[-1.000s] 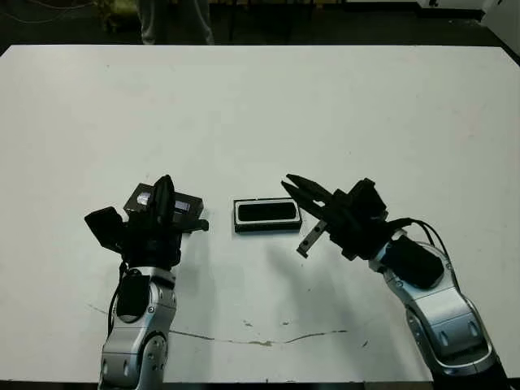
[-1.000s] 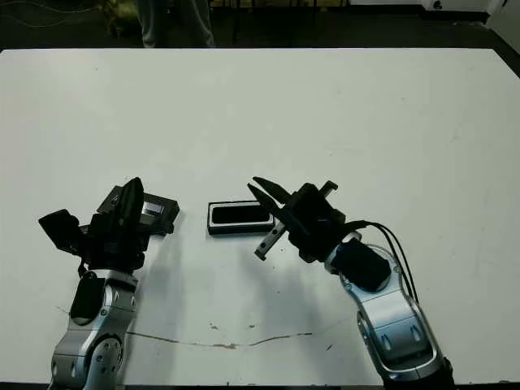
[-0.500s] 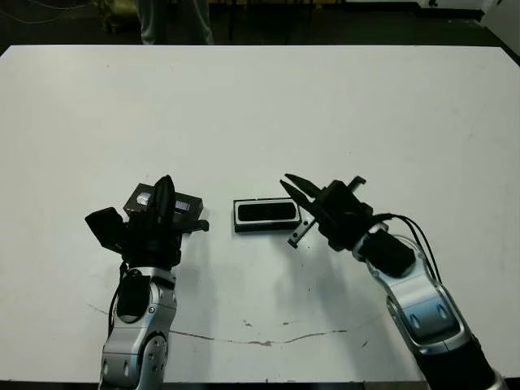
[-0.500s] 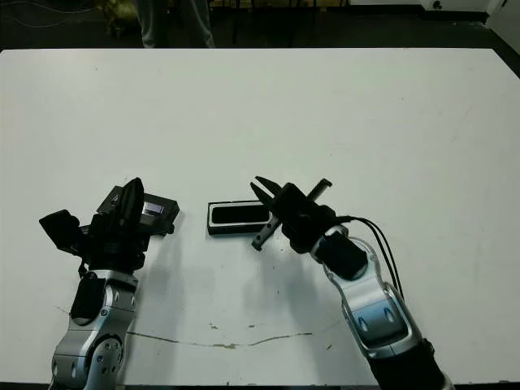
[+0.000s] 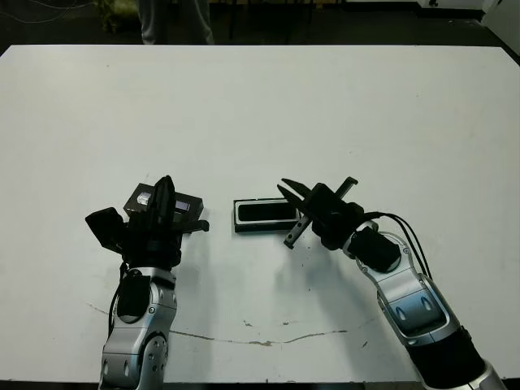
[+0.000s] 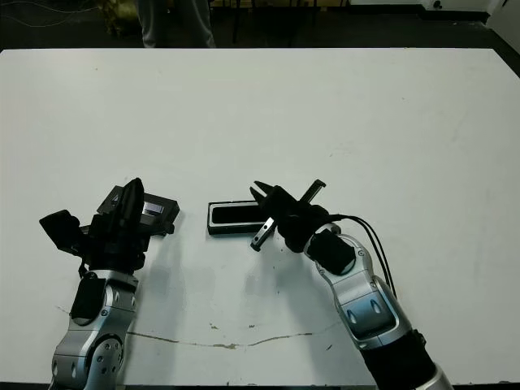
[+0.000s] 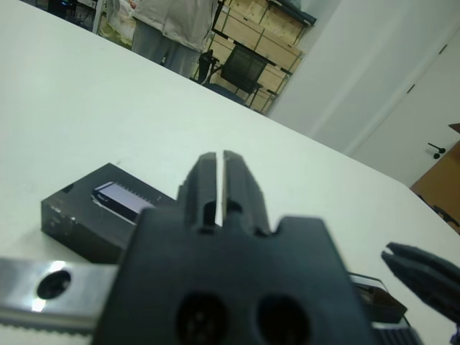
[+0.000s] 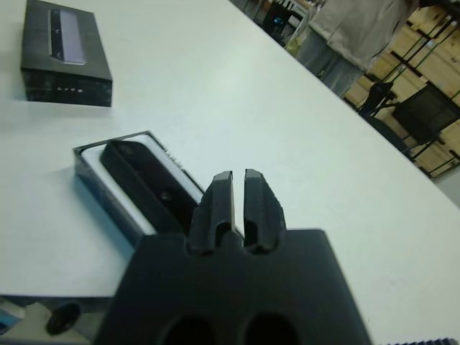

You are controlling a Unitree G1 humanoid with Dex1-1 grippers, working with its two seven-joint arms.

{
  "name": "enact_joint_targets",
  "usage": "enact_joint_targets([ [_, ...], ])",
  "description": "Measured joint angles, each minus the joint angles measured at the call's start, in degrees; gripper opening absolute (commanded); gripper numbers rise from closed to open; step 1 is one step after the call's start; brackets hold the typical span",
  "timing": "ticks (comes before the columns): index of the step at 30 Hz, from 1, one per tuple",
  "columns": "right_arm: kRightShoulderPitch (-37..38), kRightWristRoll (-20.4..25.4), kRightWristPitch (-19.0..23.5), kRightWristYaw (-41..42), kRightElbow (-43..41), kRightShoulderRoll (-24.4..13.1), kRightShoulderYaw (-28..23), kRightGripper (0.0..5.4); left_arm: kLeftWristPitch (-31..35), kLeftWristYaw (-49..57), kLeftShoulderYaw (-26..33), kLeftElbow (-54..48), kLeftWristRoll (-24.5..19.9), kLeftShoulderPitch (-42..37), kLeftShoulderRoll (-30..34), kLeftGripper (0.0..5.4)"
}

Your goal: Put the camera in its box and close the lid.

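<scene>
Wide white table [image 5: 341, 106] here, and most of it lies bare: the whole far half and both flanks are open, with dark floor beyond the far edge where a person's legs [image 5: 175, 20] stand. A thin brownish crack line [image 5: 268, 340] runs across the near part of the table.

All the action sits in a small cluster at the near middle. The box [image 5: 267, 215] rests flat on the table, white lining showing round the camera [image 5: 265, 211], which lies inside it. The lid [image 5: 165, 200] sits apart to the robot's left, flat, its greyish strip up, clear table between it and the box.

The left end effector [image 7: 220, 188] stands just on the near side of the lid, partly covering it in the head views; its two fingers are pressed together with only a sliver between, nothing in them. The right end effector [image 8: 238, 201] hovers at the box's right end, right beside it; whether it touches I can't tell. Its own wrist view shows its fingers drawn close together, empty.
</scene>
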Motion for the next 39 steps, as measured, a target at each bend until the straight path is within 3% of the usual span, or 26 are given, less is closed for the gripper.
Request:
enact_joint_targets([
  [8, 2.06, -2.04, 2.43, 0.05, -0.31, -0.17, 2.04, 0.02, -0.18, 0.01, -0.03, 0.00, -0.01, 0.00, 0.00, 0.00],
  [24, 2.51, -4.27, 0.51, -0.81, 4.44, -0.83, 2.20, 0.02, -0.20, 0.03, -0.01, 0.00, -0.02, 0.10, 0.00, 0.00],
  [32, 5.29, -0.18, -0.54, 0.76, 0.58, -1.60, -0.89, 0.02, -0.27, 0.00, -0.01, 0.00, -0.03, 0.17, 0.00, 0.00],
  [39, 8.80, 9.69, -0.25, 3.74, -10.69, -2.13, -6.96, 0.02, -0.30, 0.01, 0.01, 0.01, -0.05, 0.22, 0.00, 0.00],
])
